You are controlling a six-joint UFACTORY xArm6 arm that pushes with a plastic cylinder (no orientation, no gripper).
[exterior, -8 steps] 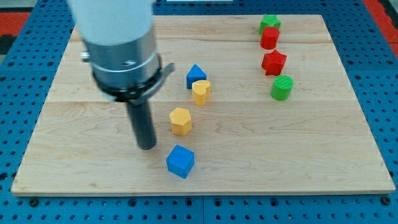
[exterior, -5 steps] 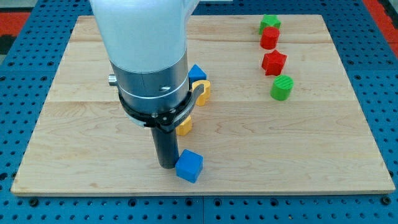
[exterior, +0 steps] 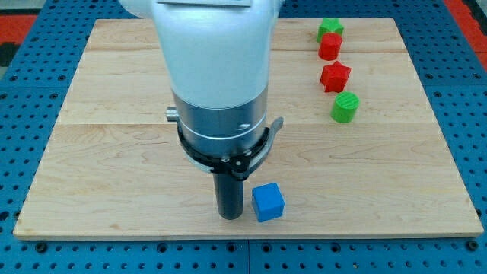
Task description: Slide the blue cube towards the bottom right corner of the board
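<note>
My tip (exterior: 230,216) is just left of the blue cube (exterior: 268,202), with a small gap between them, placed to drive it rightward along the bench (exterior: 396,175); there are no fingers.

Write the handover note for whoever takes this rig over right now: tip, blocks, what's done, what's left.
My tip sits on the board just to the view's left of the blue cube, with a small gap between them.
The cube lies near the board's bottom edge, around mid-width.
Green and red blocks stand in a column at the view's upper right, out of the way.
Left: push the cube on toward the view's right, to the bottom right corner.
</note>
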